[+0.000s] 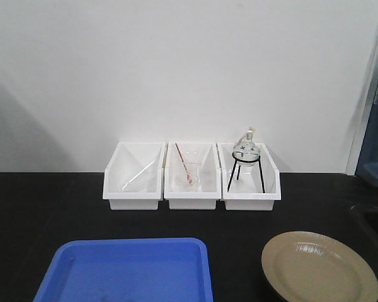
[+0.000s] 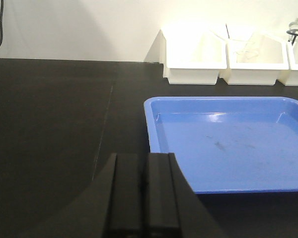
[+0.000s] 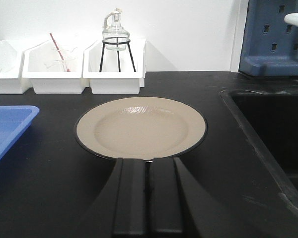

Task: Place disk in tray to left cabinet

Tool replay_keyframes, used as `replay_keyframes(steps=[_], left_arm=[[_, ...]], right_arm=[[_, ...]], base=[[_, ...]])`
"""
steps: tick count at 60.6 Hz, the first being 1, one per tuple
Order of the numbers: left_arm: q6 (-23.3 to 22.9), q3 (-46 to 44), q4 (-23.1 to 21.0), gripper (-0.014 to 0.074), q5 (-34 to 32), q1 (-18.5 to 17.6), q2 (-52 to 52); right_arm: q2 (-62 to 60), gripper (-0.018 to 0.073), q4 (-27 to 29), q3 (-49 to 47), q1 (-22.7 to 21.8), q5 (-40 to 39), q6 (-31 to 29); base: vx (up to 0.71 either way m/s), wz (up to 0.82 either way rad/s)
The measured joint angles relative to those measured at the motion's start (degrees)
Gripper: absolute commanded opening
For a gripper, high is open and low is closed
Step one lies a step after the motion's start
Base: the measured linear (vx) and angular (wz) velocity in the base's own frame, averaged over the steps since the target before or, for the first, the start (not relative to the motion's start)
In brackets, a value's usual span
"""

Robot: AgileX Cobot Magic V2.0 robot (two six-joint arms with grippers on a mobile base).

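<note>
Nothing of the task is judged done: the left gripper is held closed and empty just short of the tray, and the right gripper is closed on nothing just before the disk, which is laid flat on the table right of the tray. The tray is seen bare, three white bins are lined up beyond it, and the left cabinet is not shown, so loading and carrying are left
</note>
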Motion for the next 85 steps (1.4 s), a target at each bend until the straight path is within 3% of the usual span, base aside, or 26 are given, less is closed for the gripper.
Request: replay_keyframes(steps=[64, 85], left_arm=[[0.00, 0.00, 0.00, -0.0006, -0.26, 0.00, 0.00], [-3.81, 0.00, -1.72, -0.0006, -12.46, 0.00, 0.00]], right_arm=[[0.00, -0.0006, 0.00, 0.00, 0.00, -0.74, 0.00], [0.00, -0.0003, 0.06, -0.09, 0.00, -12.13, 0.06]], base=[[0.00, 0.00], [0.00, 0.00]])
